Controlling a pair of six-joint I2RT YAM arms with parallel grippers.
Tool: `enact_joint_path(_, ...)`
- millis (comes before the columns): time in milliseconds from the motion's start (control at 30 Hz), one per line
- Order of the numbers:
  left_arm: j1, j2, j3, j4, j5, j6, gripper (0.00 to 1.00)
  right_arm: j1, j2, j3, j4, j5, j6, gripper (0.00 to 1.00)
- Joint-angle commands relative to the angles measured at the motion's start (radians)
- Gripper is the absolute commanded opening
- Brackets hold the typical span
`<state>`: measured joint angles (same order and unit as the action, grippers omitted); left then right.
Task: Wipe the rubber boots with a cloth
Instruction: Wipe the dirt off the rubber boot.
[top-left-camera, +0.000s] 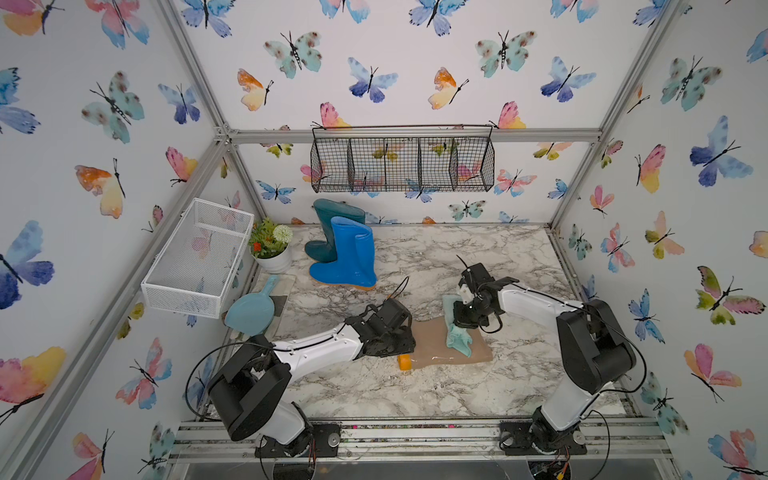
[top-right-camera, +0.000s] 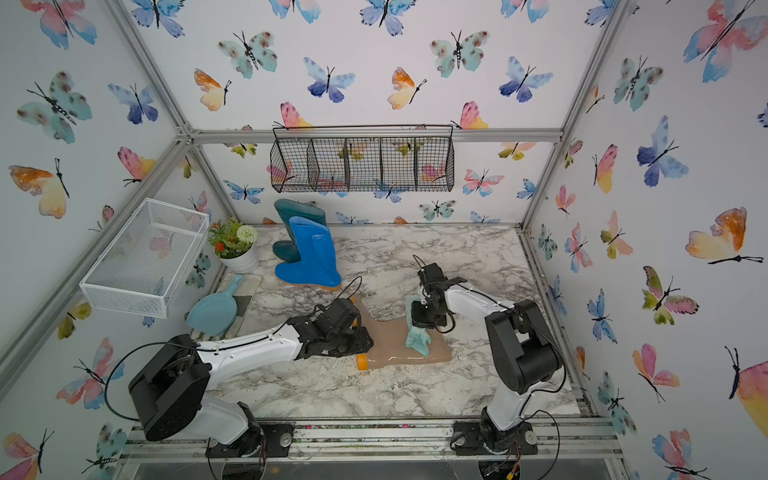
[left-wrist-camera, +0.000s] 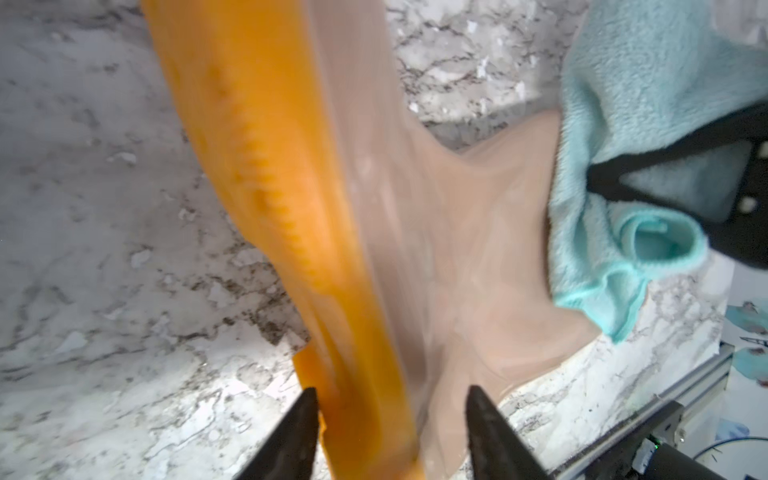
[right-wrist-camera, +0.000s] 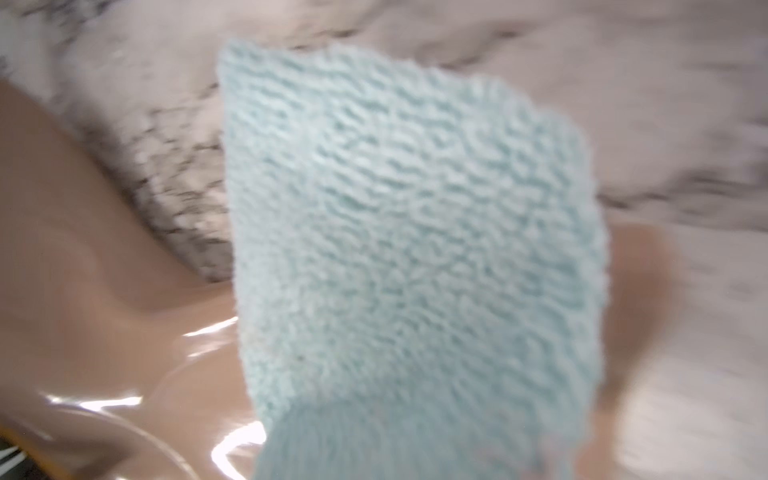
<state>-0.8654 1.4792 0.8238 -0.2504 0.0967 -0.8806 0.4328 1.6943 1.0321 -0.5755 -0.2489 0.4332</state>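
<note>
In both top views the glossy beige rubber boot (top-left-camera: 451, 351) lies on its side on the marble-patterned tabletop (top-left-camera: 415, 386) between your two arms, with its orange-yellow sole toward the left arm. The pale aqua fuzzy cloth (top-left-camera: 457, 338) drapes across the boot's shaft, pinched in your right gripper (top-left-camera: 465, 322). The bright blue rubber boot (top-left-camera: 347, 257) and the dark teal rubber boot (top-left-camera: 332, 222) stand upright side by side at the back, well apart from the work.

In the left wrist view your left gripper (left-wrist-camera: 392, 432) has its jaws parted, straddling the sole edge of the beige boot. I see no squeeze on it. The same view shows the right jaws closed tight on a fold of cloth.

In the right wrist view the cloth hangs over the shiny beige rubber and hides the jaws.

Expect the boot to be light and slick. Its shaft looks floppy and will likely skate under a wipe, so brace it at the stiffer sole or heel. The cloth is limp, so keep hold of a bunched fold.
</note>
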Motion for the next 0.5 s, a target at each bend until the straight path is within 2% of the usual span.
enact_joint_path(0,0.002,-0.055,-0.027,0.057,0.015,-0.016,0.64,0.024,-0.073,-0.025,-0.038,-0.026,-0.024,0.02)
enact_joint_path(100,0.002,-0.081,-0.060,0.093,0.036,-0.040,0.63,0.087,-0.101,-0.048,0.040,-0.102,0.047,0.03)
enact_joint_path(167,0.002,-0.077,-0.076,0.116,0.051,-0.052,0.57,0.177,-0.099,-0.025,0.075,-0.107,0.083,0.02)
enact_joint_path(267,0.002,-0.054,-0.092,0.139,0.071,-0.070,0.52,0.306,-0.056,0.010,0.125,-0.135,0.124,0.02)
enact_joint_path(333,0.002,-0.039,-0.101,0.149,0.075,-0.082,0.51,0.370,-0.003,0.023,0.144,-0.163,0.139,0.03)
enact_joint_path(400,0.001,-0.027,-0.110,0.156,0.078,-0.090,0.51,0.395,0.041,0.026,0.131,-0.177,0.143,0.02)
enact_joint_path(467,0.002,-0.023,-0.116,0.159,0.078,-0.093,0.51,0.390,0.048,0.013,0.100,-0.134,0.144,0.02)
